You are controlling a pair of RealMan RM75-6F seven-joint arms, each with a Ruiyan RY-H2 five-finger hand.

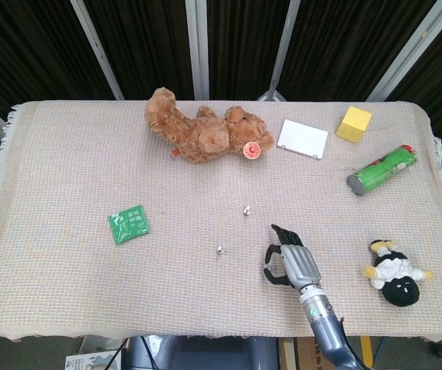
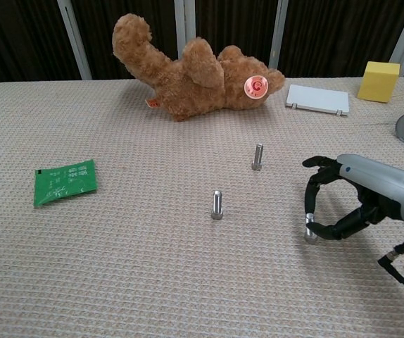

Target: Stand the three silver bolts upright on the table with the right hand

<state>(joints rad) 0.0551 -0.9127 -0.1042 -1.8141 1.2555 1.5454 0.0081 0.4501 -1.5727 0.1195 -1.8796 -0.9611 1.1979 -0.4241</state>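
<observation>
Chest view: right hand low over table, fingers curled around third bolt, thumb touching its shaft; whether gripped, cannot tell. Two silver bolts upright: far bolt, middle bolt. Left hand unseen.

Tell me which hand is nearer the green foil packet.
Right, by default: the right hand sits far across the table from the green foil packet, at a silver bolt. The left hand is out of view.
</observation>
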